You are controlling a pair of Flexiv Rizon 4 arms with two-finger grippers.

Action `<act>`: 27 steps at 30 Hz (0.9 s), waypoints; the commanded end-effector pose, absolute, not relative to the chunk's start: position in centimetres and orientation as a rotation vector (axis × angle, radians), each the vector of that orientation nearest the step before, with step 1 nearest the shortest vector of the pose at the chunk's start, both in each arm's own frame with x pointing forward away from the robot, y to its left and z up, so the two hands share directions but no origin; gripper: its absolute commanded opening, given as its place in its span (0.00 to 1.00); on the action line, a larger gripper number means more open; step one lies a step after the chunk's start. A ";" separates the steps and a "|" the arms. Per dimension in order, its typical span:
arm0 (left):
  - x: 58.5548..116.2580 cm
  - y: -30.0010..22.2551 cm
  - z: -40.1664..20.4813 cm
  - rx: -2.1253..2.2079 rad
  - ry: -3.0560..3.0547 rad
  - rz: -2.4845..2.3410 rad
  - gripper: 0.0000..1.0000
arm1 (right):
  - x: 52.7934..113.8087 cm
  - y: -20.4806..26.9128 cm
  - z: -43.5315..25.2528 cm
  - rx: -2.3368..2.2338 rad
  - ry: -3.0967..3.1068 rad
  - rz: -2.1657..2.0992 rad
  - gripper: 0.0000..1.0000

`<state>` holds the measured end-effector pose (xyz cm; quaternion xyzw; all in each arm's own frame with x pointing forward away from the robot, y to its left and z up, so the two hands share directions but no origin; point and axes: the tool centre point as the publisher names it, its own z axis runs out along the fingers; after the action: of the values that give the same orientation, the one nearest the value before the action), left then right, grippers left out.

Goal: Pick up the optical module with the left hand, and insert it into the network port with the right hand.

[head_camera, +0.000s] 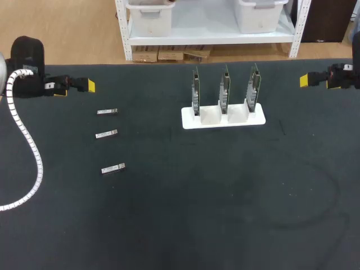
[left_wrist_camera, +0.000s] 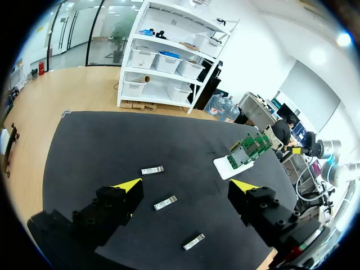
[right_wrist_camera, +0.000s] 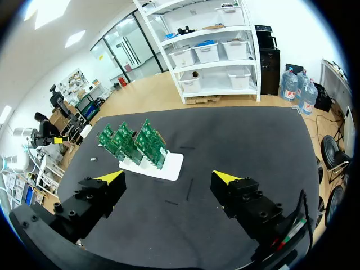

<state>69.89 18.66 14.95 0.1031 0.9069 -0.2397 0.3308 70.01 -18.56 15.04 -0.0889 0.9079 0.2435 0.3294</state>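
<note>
- Cropping: the right arm (head_camera: 344, 76) is cut off at the right edge of the head view, so only its wrist end and the right pincer (head_camera: 304, 80) show. The left arm (head_camera: 28, 59) is cropped at the far left, and a white ribbed hose (head_camera: 25, 135) trails from it off the table's near left edge.
- Fine detail: the network port cannot be made out on any of the three circuit boards (head_camera: 224, 90), which the head view sees edge-on. Which end of each module carries the connector cannot be told.
- Left arm: held slanting down over the far left corner of the table (head_camera: 180, 225), with the left pincer (head_camera: 89, 85) pointing right. In its wrist view the fingers (left_wrist_camera: 128, 184) are spread wide and grip nothing.
- Right arm: held slanting down over the far right corner, pointing left. Its fingers (right_wrist_camera: 228, 178) are likewise spread wide and empty.
- Modules: the far optical module (head_camera: 107, 112), middle optical module (head_camera: 106, 134) and near optical module (head_camera: 113, 168) lie flat in a column on the left of the table, well apart from both pincers. Each long axis runs left to right.
- Boards: these stand upright, side by side, in a white stand (head_camera: 194, 121) at the far middle of the table.
</note>
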 end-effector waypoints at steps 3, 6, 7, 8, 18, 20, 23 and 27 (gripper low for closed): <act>72.0 19.6 15.1 0.398 2.396 -0.578 1.00 | 70.0 -18.5 15.1 -0.230 2.376 0.633 1.00; 73.3 19.2 15.2 0.529 2.402 -0.533 1.00 | 70.0 -18.5 15.1 -0.230 2.376 0.633 1.00; 73.8 19.0 15.2 0.578 2.407 -0.515 1.00 | 70.0 -18.5 15.1 -0.230 2.376 0.633 1.00; 74.3 18.8 15.2 0.640 2.405 -0.527 1.00 | 70.0 -18.5 15.1 -0.230 2.376 0.633 1.00; 78.8 16.6 14.5 1.108 2.395 -0.451 1.00 | 70.0 -18.5 15.1 -0.230 2.376 0.633 1.00; 79.3 16.1 14.1 1.194 2.393 -0.457 1.00 | 70.0 -18.5 15.1 -0.230 2.376 0.633 1.00; 79.7 15.5 13.4 1.288 2.381 -0.484 1.00 | 70.0 -18.5 15.1 -0.230 2.376 0.633 1.00; 79.6 15.1 12.7 1.321 2.387 -0.498 1.00 | 70.0 -18.5 15.1 -0.230 2.376 0.633 1.00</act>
<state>77.99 15.57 13.06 0.4538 0.8358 -0.1822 0.2496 70.00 -18.56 15.04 -0.0889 0.9079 0.2435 0.3294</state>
